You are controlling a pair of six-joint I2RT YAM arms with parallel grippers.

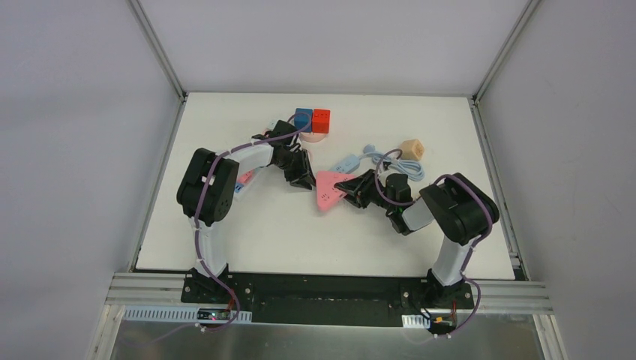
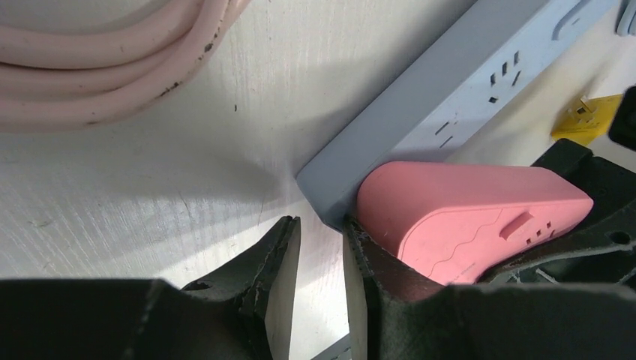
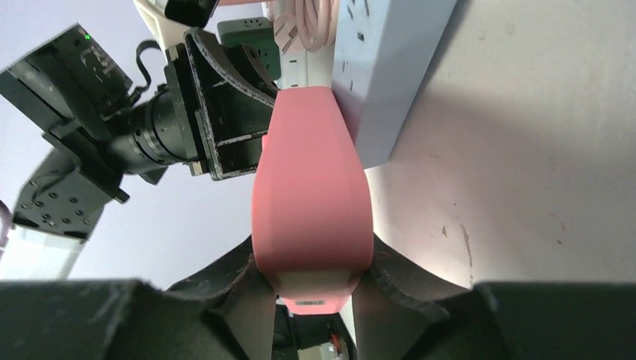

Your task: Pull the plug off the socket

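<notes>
A pink wedge-shaped plug block (image 1: 327,192) lies mid-table, its tip against the end of a light blue power strip (image 1: 346,162). My right gripper (image 1: 346,191) is shut on the pink block's wide end; in the right wrist view (image 3: 311,262) both pads press its sides (image 3: 311,202). My left gripper (image 1: 304,180) sits at the block's left tip. In the left wrist view its jaws (image 2: 322,225) stand a narrow gap apart with only table between them. The right finger (image 2: 360,262) touches the pink block (image 2: 465,217) next to the strip's corner (image 2: 450,97).
A blue cube (image 1: 303,118) and a red cube (image 1: 321,120) stand on a pink cable coil (image 1: 313,136) at the back. A tan cube (image 1: 412,148) and the strip's blue cable (image 1: 390,161) lie back right. Another pink and blue piece (image 1: 244,180) lies under the left arm.
</notes>
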